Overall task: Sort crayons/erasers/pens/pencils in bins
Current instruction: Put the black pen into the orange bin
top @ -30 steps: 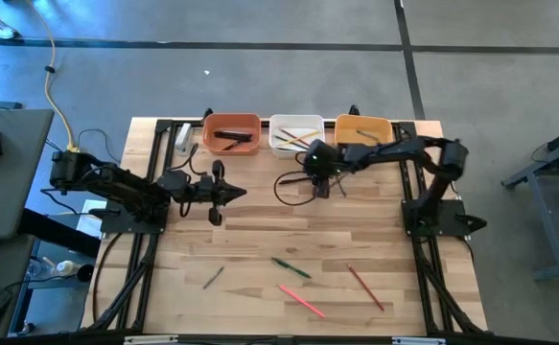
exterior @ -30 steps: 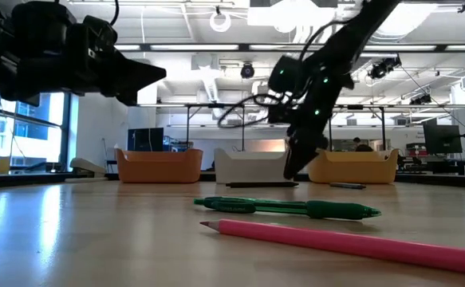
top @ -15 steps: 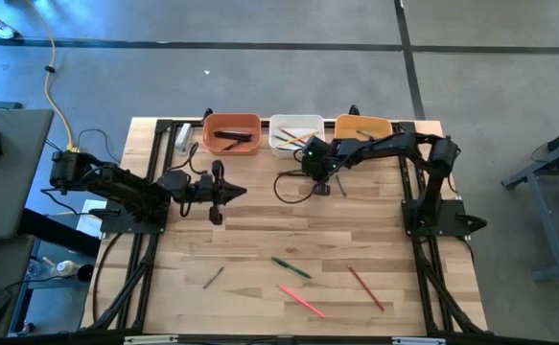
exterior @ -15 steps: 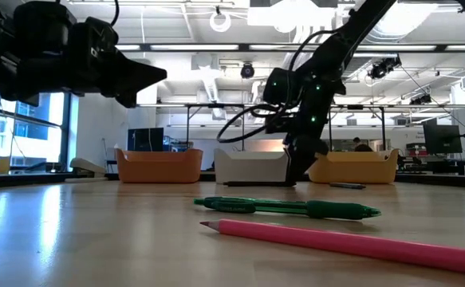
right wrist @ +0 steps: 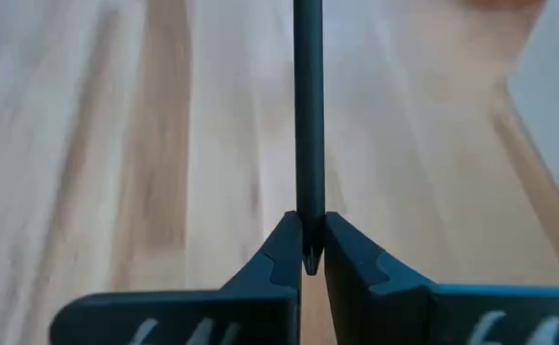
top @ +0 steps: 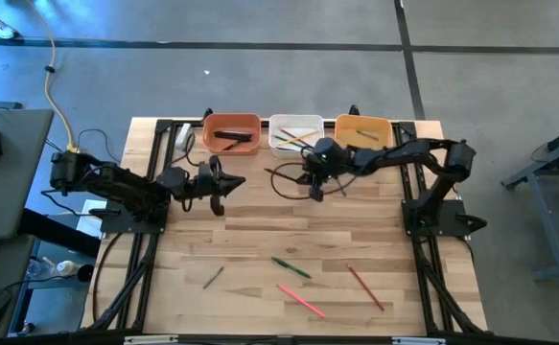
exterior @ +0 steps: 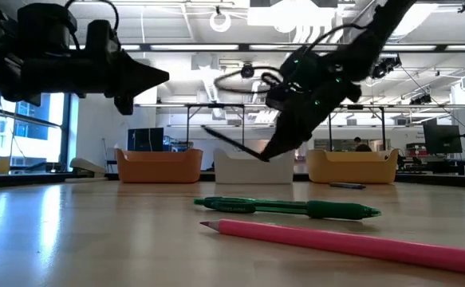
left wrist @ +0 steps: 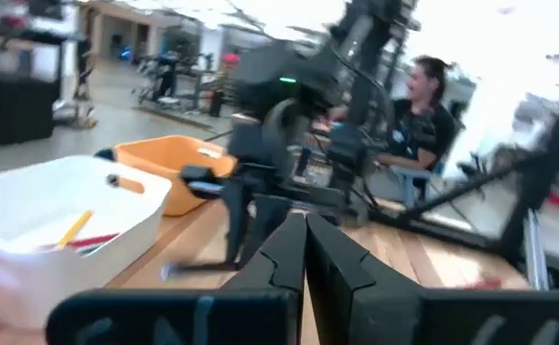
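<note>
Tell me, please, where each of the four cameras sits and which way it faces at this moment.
High view: above the table, looking straight down; both arms show, right gripper near the white bin.
Low view: at table-top height, level toward the three bins; both arms enter from above.
Left wrist view: on the left arm, past its shut fingers, toward the right arm and a seated person.
Right wrist view: on the right arm, facing the tabletop; its fingers clamp a dark pencil.
Shared: the low view also shows that pencil lifted.

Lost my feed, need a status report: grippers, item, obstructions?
Right gripper shut on dark pencil, lifted before white bin. Left gripper shut, empty, waiting left of centre. Nothing seen blocking the bins.
</note>
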Robot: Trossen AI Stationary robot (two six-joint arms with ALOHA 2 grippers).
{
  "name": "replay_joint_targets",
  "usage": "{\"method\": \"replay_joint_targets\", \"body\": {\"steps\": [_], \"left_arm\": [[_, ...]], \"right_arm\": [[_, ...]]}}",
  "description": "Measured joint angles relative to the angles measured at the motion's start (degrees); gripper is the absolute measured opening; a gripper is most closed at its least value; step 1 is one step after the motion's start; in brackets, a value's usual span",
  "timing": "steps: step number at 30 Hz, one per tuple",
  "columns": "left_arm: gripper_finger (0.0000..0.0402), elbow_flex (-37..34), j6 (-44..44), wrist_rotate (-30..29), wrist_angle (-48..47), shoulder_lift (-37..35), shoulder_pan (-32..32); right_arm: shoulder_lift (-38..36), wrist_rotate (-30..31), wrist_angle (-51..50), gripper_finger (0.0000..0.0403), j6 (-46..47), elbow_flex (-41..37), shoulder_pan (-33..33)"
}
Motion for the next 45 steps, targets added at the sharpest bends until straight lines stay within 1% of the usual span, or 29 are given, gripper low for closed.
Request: {"method": "replay_joint_targets", "body": {"steps": [3, 6, 9, 14, 16, 21, 26, 30, 38, 45], "left_arm": [[0.0000, 0.00, -6.79, -0.04, -0.02, 0.00, 2.48], [0.0004, 0.00, -11.80, -0.07, -0.11, 0.00, 4.22], [0.0018, 0.39, -13.19, -1.16, -0.17, 0.00, 4.62], [0.0058, 3.73, -15.44, -1.29, -2.56, 0.24, 4.37], [0.0077, 5.44, -15.80, -1.35, -4.25, 0.48, 3.95], [0.0123, 9.18, -16.19, -2.09, -4.90, 1.73, 3.21], [0.0151, 12.03, -16.81, -3.02, -4.92, 3.85, 3.32], [0.0160, 14.33, -16.81, -3.04, -4.94, 6.27, 3.31], [0.0161, 19.30, -16.81, -4.28, -4.88, 12.30, 3.31], [0.0160, 20.96, -13.71, -4.52, -3.32, 13.64, 3.33]], "right_arm": [[-0.02, 0.22, 14.16, 0.0006, 7.08, -5.41, 0.21], [-0.05, 0.29, 26.22, 0.0006, 14.66, -8.12, 0.92], [-0.05, 0.24, 31.74, 0.0006, 19.41, -8.88, 1.73], [0.04, 0.38, 38.77, 0.0006, 23.94, -8.88, 3.51], [0.11, 0.40, 40.56, 0.0006, 25.20, -8.88, 4.14], [0.11, 1.48, 43.08, 0.0006, 26.05, -8.88, 5.32], [0.11, 1.47, 43.59, 0.0006, 27.74, -8.88, 5.78], [0.11, 1.01, 43.63, 0.0006, 26.40, -8.88, 5.87], [0.13, 0.60, 44.04, 0.0006, 25.32, -8.86, 6.90], [0.13, 0.60, 44.04, 0.0006, 25.04, -8.86, 6.89]]}}
